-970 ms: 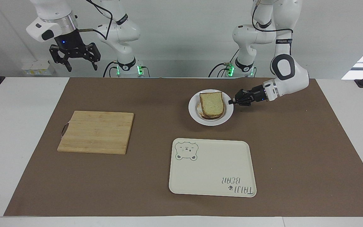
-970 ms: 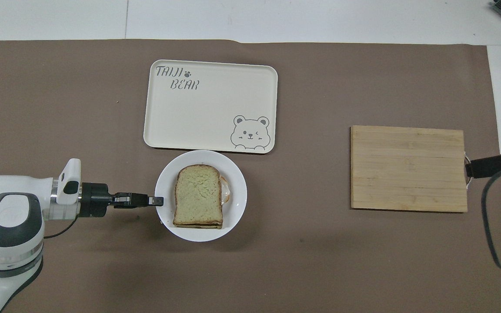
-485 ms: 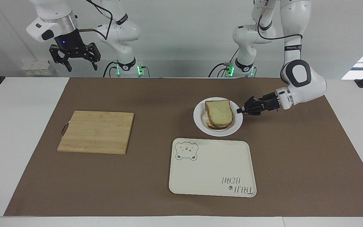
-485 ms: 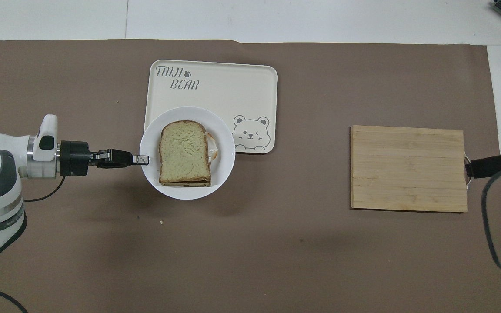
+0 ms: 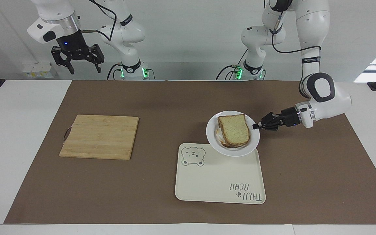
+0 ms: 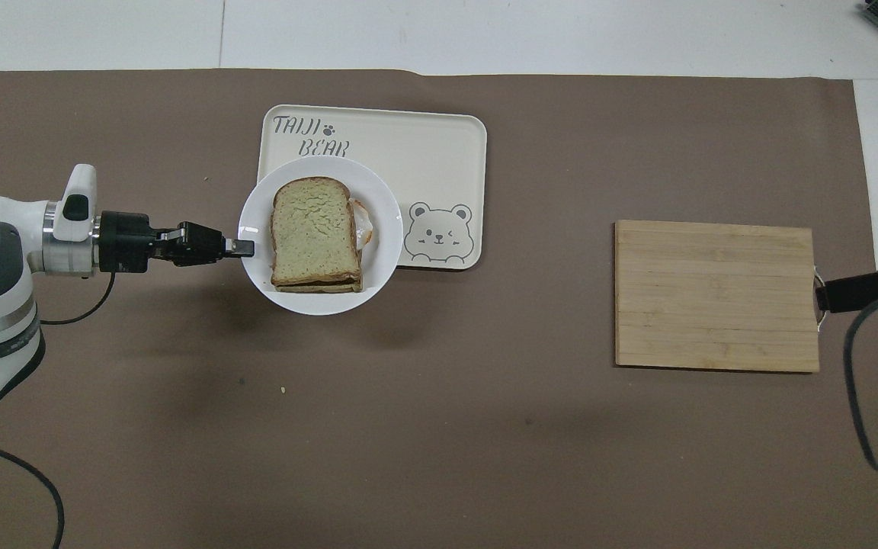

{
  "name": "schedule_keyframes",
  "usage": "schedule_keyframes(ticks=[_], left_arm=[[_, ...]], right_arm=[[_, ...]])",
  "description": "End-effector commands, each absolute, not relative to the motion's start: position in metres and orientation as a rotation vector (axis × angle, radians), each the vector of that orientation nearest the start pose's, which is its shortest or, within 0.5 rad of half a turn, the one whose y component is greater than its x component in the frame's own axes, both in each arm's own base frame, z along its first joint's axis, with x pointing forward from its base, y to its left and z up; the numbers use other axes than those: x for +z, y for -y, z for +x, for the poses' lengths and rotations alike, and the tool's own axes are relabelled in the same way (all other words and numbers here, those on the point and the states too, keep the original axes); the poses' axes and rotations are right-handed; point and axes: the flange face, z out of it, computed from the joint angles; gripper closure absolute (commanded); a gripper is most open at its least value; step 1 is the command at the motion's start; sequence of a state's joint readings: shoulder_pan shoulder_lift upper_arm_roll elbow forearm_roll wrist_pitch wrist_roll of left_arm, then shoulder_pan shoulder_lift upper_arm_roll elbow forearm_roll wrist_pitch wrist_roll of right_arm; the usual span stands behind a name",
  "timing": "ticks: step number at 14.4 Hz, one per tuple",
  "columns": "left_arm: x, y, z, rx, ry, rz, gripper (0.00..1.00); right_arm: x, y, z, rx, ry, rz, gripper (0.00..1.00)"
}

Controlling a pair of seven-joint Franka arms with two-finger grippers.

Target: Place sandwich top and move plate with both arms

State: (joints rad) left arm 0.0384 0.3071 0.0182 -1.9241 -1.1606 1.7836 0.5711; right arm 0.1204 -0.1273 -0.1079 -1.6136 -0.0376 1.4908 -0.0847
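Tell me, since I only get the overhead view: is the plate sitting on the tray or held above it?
Observer: The facing view shows the plate held off the surface, over the corner of the tray nearest the robots. The left gripper is shut on its rim, and the sandwich top lies on the stack.
Operator: I barely see the other arm. What is it doing?
Observer: The right gripper hangs high and open at the right arm's end of the table. It touches nothing; that arm waits.
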Motion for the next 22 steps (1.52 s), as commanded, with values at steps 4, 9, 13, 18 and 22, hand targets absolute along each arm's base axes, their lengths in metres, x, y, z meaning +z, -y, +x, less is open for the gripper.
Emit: schedule_keyframes(ticks=[4,9,13,18,22], left_arm=[[0.324,0.082,0.651,-0.02,-0.052,1.927,1.0],[0.304,0.104,0.667,-0.018,-0.057,1.908,1.0],[0.301,0.096,0.686,0.01,-0.052,1.905,1.0],[0.281,0.093,0.698,0.015,-0.063,1.901,1.0],[0.269,0.093,0.701,0.008,-0.07,1.897,1.0]], right_arm=[[0.665,0.003,0.5,-0.007,0.133,-3.164,0.0],[0.665,0.003,0.5,-0.007,0.133,-3.164,0.0],[0.665,0.003,0.5,-0.005,0.135,-3.164,0.0],[0.666,0.003,0.5,-0.01,0.133,-3.164,0.0],[0.665,0.003,0.5,-0.007,0.133,-3.164,0.0]])
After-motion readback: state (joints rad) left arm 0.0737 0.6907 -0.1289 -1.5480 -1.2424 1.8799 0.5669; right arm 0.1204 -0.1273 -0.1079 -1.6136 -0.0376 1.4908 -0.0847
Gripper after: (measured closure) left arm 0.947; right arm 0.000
